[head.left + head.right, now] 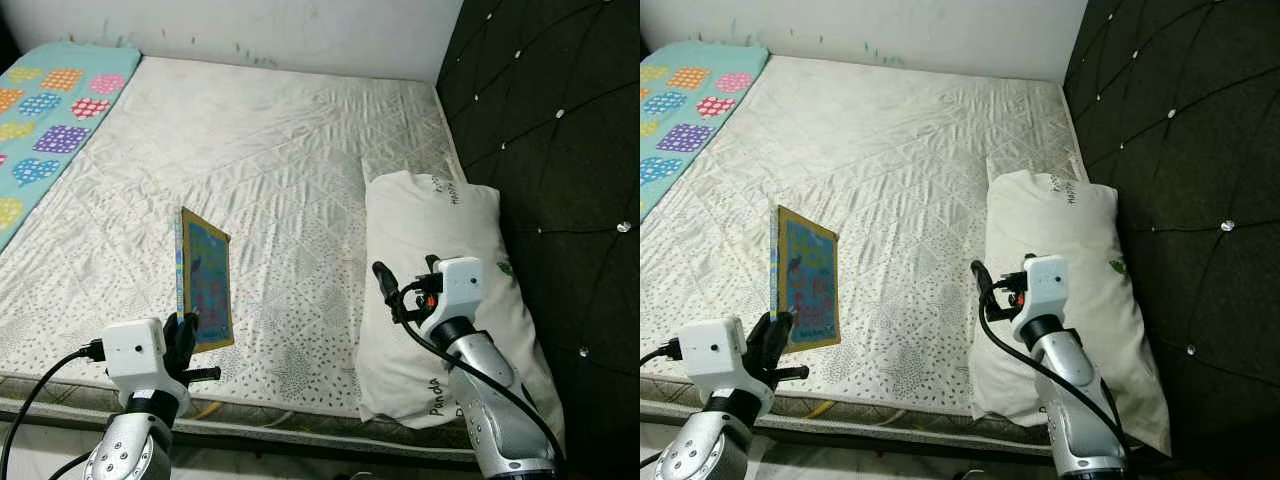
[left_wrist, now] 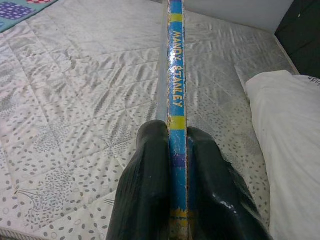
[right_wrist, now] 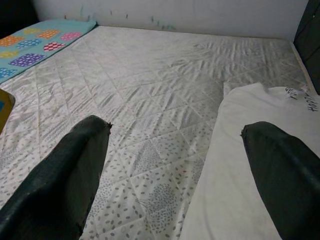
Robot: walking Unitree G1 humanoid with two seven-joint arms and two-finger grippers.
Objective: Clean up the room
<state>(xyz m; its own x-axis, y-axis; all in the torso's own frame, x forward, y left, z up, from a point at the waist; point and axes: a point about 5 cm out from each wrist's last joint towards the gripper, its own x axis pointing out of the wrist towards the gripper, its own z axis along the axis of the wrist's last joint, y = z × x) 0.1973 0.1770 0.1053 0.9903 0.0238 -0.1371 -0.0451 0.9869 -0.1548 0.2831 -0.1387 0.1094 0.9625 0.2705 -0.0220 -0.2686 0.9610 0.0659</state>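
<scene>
Book [image 1: 206, 283] first, since it sits nearest: a thin, stiff children's hardback, held upright over the near edge of the bed [image 1: 280, 160], its spine pinched between the two fingers of the left gripper [image 2: 178, 150], which are clamped on it close to its lower end. It looks light and rigid, so it should not sag, but the glossy, worn spine could slip or pivot in so narrow a grip; a hold nearer the middle of the spine would likely steady it. To the right, the right gripper [image 3: 175, 155] hangs with fingers wide apart and nothing between them, over the near edge where mattress meets pillow [image 1: 440, 290]. That pillow lies along the right edge against the dark headboard [image 1: 560, 150]; soft and floppy, it would need a deep bunching pinch. Farther off, a patterned blanket [image 1: 50, 110] covers the far left corner.
</scene>
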